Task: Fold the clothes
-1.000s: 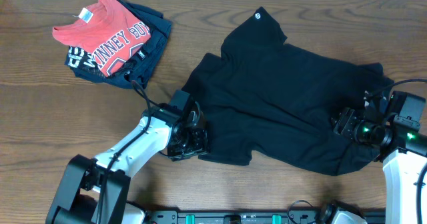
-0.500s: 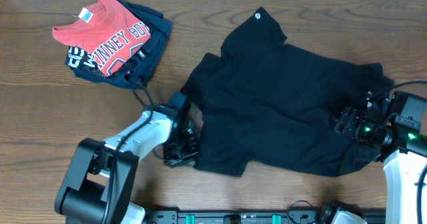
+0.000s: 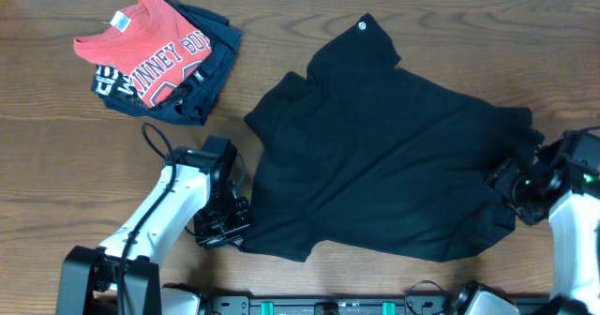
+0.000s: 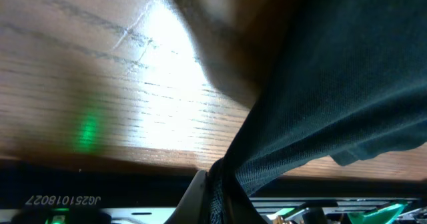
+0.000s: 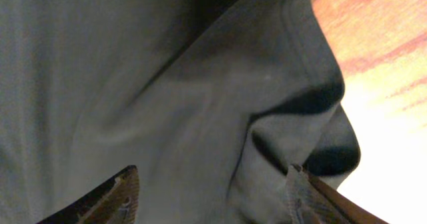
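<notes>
- The black T-shirt (image 3: 394, 156) lies spread across the table (image 3: 56, 165), middle to right.
- Near-left hem: the left gripper (image 3: 234, 232) is pinched tight on it.
- Right edge: the right gripper (image 5: 212, 187) has its fingers apart over bunched fabric.

This looks like a robot lab. Two robot arms (image 3: 159, 221) with black wires (image 3: 148, 135) stand at a big wooden table (image 3: 56, 156).
</notes>
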Available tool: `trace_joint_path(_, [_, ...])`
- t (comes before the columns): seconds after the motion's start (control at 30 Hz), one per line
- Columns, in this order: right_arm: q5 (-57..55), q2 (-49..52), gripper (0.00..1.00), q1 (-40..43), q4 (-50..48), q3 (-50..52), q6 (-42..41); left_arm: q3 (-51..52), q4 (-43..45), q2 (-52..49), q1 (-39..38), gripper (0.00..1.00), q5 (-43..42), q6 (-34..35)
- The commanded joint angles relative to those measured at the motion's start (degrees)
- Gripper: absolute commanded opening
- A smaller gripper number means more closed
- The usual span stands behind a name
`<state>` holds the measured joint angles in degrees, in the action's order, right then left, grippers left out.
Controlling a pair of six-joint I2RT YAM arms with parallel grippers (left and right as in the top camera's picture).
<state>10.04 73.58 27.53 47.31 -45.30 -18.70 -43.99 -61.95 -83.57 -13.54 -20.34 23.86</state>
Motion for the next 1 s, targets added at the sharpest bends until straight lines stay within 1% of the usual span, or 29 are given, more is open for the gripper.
trace_joint_path(0.0, [-2.5, 4.2, 0.57, 0.4, -4.2, -0.8, -3.8, 0.0, 0.0, 0.5, 0.3, 0.06, 2.0, -0.9])
trace_joint_path(0.07, [-1.3, 7.1, 0.33, 0.4, -9.6, -0.8, -5.0, 0.0, 0.3, 0.5, 0.3, 0.06, 2.0, -0.9])
trace_joint_path(0.1, [0.3, 8.6, 0.23, 0.4, -12.6, -0.8, -5.1, 0.0, 0.5, 0.5, 0.3, 0.06, 2.0, -0.9])
trace_joint_path(0.2, [3.1, 13.1, 0.10, 0.0, -19.3, -0.8, -6.6, 0.0, 0.9, 0.5, 0.3, 0.06, 2.0, -0.9])
trace_joint_path(0.47, [2.9, 28.2, 0.01, -0.7, -38.9, -0.8, -11.8, 0.0, 2.1, 0.5, 0.3, 0.06, 2.0, -0.9])
trace_joint_path(0.63, [2.8, 35.7, 0.01, -2.5, -51.3, -0.8, -18.0, 0.0, 4.3, 0.5, 0.3, 0.07, 1.3, -0.6])
trace_joint_path(0.73, [2.8, 40.4, 0.01, -5.3, -62.5, -0.9, -23.1, 0.0, 7.6, 0.5, 0.3, 0.09, 1.3, 0.7])
trace_joint_path(0.8, [2.9, 43.4, 0.01, -7.4, -69.5, -2.1, -28.2, 0.0, 11.2, 0.5, 0.3, 0.10, -0.2, 1.1])
trace_joint_path(0.87, [3.9, 46.1, 0.01, -9.6, -73.0, -5.3, -30.8, 0.0, 14.9, 0.5, 0.3, 0.11, -2.7, 1.1])
trace_joint_path(0.97, [5.9, 48.6, 0.01, -13.0, -73.2, -12.3, -28.9, 0.0, 20.0, 0.5, 0.3, 0.11, -6.0, 1.1])
